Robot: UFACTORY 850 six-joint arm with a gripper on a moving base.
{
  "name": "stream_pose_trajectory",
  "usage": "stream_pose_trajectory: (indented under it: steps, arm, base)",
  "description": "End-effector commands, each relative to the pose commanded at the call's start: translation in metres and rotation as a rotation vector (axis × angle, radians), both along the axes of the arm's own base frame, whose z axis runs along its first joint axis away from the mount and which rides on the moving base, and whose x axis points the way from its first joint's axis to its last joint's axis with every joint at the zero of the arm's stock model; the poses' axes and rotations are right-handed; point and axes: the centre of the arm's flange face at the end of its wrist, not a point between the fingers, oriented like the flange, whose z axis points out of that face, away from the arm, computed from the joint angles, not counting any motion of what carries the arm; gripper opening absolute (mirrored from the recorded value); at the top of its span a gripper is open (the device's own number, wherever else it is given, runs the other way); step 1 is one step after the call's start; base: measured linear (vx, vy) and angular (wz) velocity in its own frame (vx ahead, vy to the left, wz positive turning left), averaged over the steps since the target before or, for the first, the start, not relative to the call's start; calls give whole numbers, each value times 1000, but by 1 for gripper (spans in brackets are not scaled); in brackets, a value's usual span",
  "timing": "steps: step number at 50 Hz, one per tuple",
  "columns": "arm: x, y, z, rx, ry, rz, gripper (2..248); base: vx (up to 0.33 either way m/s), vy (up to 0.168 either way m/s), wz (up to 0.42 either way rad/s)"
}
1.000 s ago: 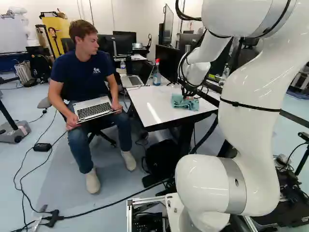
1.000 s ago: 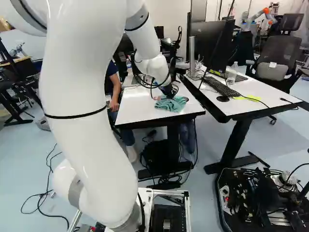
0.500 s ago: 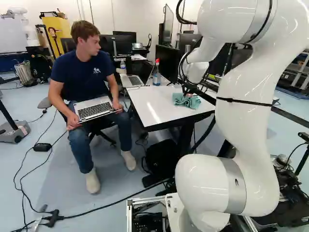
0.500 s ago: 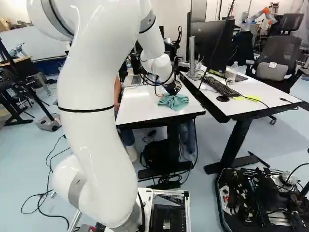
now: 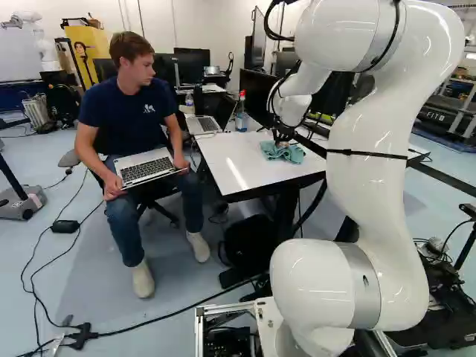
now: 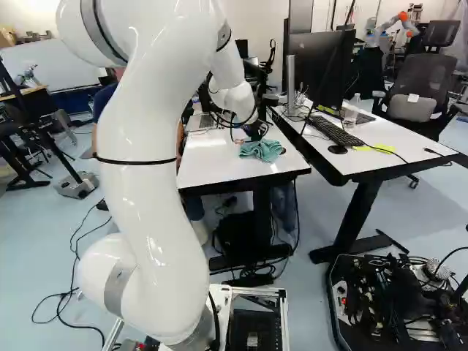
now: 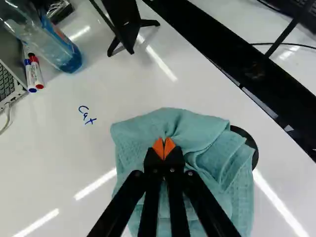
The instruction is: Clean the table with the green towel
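In the left base view my gripper [image 5: 282, 140] reaches down to the green towel [image 5: 288, 154] on the white table [image 5: 236, 169]. The wrist view shows the gripper [image 7: 164, 148] with its orange pads together, pinching a fold of the bunched towel [image 7: 210, 140]. Most of the cloth lies in folds under and around the fingers, partly over a round black disc [image 7: 251, 148] in the tabletop. Small blue handwriting [image 7: 87, 115] stands on the table beyond the towel, to one side of the fingers.
A bottle [image 7: 66, 52], two markers [image 7: 33, 74] and a laptop [image 5: 204, 124] stand past the towel, near a black stand [image 7: 126, 24]. A second desk [image 6: 387, 139] with monitor and keyboard adjoins. A seated person holds a laptop beside the table. Another robot [image 6: 387, 25] stands far behind.
The arm has shifted, and the towel has moved with the gripper across the tabletop, first sideways, then back and a little farther from the base. The base has stayed put.
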Motion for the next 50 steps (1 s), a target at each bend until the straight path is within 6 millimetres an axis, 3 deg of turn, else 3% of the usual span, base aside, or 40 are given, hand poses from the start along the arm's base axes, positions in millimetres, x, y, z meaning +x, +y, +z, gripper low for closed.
stream_pose_trajectory:
  steps: [21, 50]
  arm:
    - [-16, 37, 1, 3, 14, 55, 22]
    - [-57, 80, 4, 6, 39, 120, 22]
  base:
    - [0, 0, 0]
    - [0, 0, 0]
